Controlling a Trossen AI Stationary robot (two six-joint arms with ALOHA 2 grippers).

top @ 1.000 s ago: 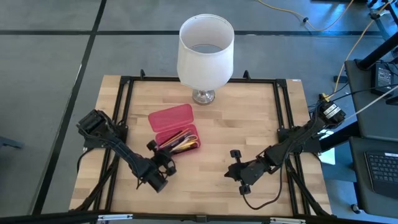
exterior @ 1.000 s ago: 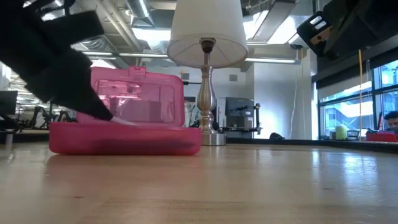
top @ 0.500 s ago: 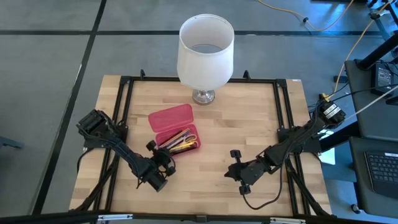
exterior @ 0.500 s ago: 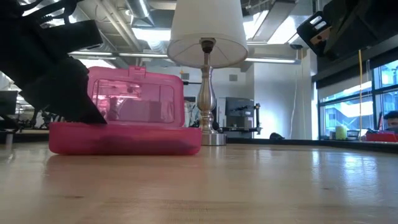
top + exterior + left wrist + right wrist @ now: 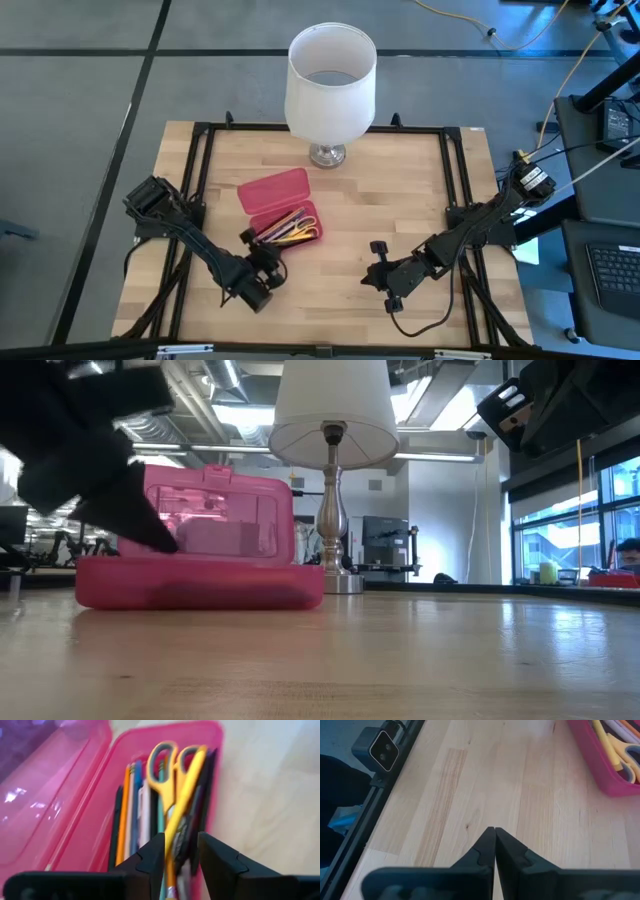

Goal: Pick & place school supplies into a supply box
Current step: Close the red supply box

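The pink translucent supply box [image 5: 300, 236] lies open left of the table's middle, its lid [image 5: 273, 189] tipped back toward the far side. Pens and pencils [image 5: 132, 815] and yellow-handled scissors [image 5: 167, 760] lie lengthwise in its tray. My left gripper [image 5: 181, 842] is open just above the tray's near end [image 5: 264, 246]. Its fingers stand on either side of a yellow pencil [image 5: 175, 835] and some dark pens. I cannot tell whether they touch anything. My right gripper [image 5: 371, 265] is shut and empty over bare wood to the right of the box.
A lamp with a large white shade [image 5: 330, 75] stands on a metal foot [image 5: 327, 155] at the far middle of the table, just behind the box. A black frame [image 5: 200, 150] runs around the tabletop. Bare wood [image 5: 400, 200] lies right of the box.
My left gripper has shifted slightly above the box's near end, rising a little and coming back down. The box and the supplies in it have shifted slightly.
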